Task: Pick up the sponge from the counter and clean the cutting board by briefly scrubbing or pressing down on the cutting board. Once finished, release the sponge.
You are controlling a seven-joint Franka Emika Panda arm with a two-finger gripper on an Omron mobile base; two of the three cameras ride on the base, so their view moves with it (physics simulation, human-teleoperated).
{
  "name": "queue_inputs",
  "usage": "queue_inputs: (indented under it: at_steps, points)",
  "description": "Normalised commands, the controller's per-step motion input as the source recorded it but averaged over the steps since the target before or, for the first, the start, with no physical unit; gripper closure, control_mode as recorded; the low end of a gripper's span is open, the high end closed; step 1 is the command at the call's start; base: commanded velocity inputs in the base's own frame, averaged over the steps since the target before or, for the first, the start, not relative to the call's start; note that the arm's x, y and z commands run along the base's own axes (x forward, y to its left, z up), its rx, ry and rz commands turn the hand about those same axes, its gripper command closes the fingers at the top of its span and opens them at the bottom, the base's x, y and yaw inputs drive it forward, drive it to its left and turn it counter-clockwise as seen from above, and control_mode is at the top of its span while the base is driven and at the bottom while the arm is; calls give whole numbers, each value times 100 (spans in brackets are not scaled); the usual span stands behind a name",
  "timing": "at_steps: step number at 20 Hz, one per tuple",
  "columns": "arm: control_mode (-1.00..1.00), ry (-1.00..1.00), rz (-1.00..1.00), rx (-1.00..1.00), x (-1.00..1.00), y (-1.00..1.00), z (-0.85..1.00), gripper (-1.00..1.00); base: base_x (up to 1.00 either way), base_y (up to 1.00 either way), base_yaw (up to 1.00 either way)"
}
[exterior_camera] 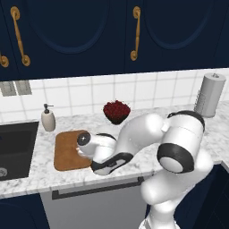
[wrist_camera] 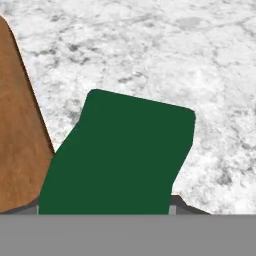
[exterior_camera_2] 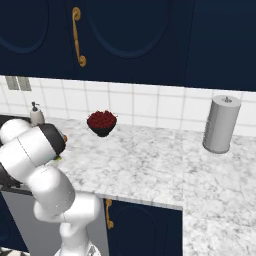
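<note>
Glossy white, rounded-segment robot arm (exterior_camera: 179, 147) with black bands at the joints; smooth bulbous shells, dark grey round cap at the wrist.

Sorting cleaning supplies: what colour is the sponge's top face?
Dark green, clearest in the hand view: sponge.

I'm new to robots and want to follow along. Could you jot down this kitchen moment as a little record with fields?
Setting: white marble counter under dark blue cabinets
End effector: closed on the sponge, green side toward the hand camera
Sponge position: mostly above the counter, at the edge of the cutting board
Cutting board: brown, lying flat beside the sink
Other items: soap dispenser, bowl of red fruit, grey paper towel roll
</note>
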Motion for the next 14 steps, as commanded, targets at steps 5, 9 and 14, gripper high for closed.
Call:
queue_inputs:
  at_steps: [5, 9, 14]
  points:
    - [-100, -1, -19, 7, 0, -70, 52, 100, 0, 0, 0]
    - [-100, 0, -20, 6, 0, -60, 11, 100, 0, 0, 0]
    - [-100, 3, -11, 0, 3, -23, -7, 100, 0, 0, 0]
